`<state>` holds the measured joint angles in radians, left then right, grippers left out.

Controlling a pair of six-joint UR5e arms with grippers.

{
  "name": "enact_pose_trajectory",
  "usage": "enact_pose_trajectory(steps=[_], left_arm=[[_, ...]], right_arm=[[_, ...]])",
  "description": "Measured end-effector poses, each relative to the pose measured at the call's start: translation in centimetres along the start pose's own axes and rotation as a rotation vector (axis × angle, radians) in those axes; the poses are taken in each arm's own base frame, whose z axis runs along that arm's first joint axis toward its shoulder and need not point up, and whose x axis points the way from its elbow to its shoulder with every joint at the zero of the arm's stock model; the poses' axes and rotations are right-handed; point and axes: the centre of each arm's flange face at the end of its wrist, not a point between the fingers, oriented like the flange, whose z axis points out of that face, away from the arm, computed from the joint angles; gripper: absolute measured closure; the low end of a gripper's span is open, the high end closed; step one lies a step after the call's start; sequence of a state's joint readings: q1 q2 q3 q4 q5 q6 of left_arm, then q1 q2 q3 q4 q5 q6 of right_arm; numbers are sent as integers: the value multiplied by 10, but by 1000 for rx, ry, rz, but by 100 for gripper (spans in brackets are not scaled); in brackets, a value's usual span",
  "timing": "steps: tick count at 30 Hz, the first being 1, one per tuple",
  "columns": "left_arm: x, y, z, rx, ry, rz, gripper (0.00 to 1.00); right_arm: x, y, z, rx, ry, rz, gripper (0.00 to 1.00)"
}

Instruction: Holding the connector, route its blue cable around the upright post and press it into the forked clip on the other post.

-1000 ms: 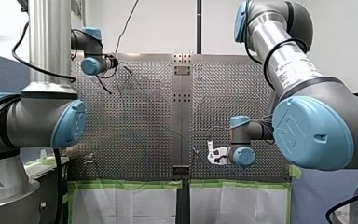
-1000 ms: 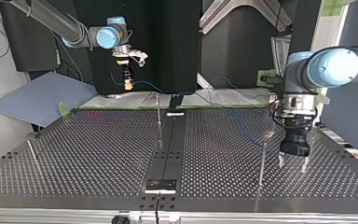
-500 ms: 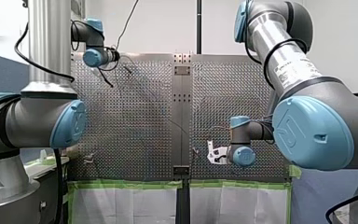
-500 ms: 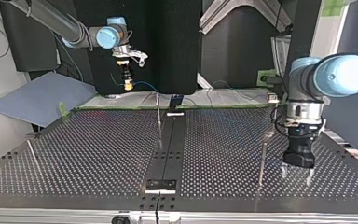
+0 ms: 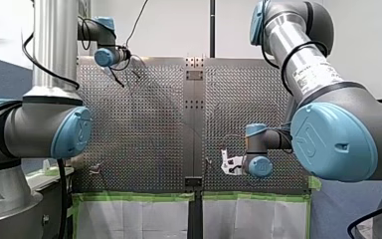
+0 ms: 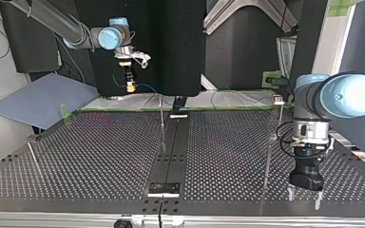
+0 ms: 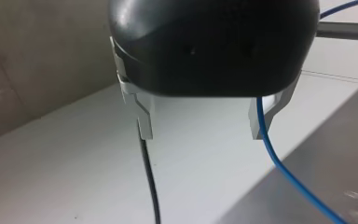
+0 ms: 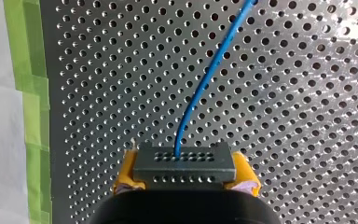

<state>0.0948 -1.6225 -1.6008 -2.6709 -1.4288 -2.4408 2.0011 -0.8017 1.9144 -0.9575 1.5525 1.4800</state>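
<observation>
Between two pads [image 8: 127,173] of right hand [image 8: 185,176]: one connector [image 8: 185,162], one cable [image 8: 205,79]

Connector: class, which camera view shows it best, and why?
Right wrist view: the connector sits close up, clamped between yellow pads, blue cable leaving it. Top view shows a distant speck; front and left wrist views show none of it.

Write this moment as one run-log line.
right gripper: shut on connector | blue cable: leaves connector over table | left gripper: open
</observation>
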Motion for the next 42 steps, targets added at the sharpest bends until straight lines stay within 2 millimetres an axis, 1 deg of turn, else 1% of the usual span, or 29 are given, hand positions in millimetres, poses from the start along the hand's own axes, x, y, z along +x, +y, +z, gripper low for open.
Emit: enact_pose_trajectory(steps=[5,10,19,22,28,38,42], left_arm=[[-5,-3,3,-16,-14,11,0],[-4,7,0,-82,-17,47,0],[30,44,-3,-223,37,116,0],[36,51,-2,-240,45,143,0],[35,55,-1,-245,49,193,0],[37,56,0,-238,55,203,0],[43,64,1,-251,58,203,0]], right_arm=[[0,0,0,1,-4,-2,100],[-1,0,-1,1,-7,-4,100],[-1,-1,-1,2,-8,-5,100],[-1,-1,-1,2,-7,-4,100],[0,-1,0,2,-3,-3,100],[0,-1,0,2,-1,-1,100],[0,-1,0,2,-1,-1,100]])
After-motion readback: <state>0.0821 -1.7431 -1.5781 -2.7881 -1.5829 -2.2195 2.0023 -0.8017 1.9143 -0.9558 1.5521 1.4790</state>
